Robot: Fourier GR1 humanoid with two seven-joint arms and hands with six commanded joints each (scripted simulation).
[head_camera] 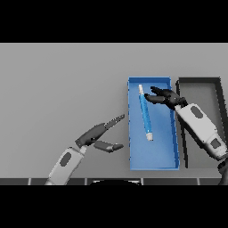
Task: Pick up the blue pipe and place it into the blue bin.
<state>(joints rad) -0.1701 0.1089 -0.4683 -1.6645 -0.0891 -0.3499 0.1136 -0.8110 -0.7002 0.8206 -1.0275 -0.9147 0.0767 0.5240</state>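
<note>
Head view: blue pipe (145,114) lies in blue bin (153,163), right hand (165,97) above.

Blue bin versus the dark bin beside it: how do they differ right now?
The blue bin is bright blue; the dark bin is near black. The blue bin holds the blue pipe, lying lengthwise; no object shows in the dark bin. The blue bin is in full view, while the right arm crosses the dark bin, with the right hand over the blue one. Both are shallow rectangular trays, side by side.
</note>
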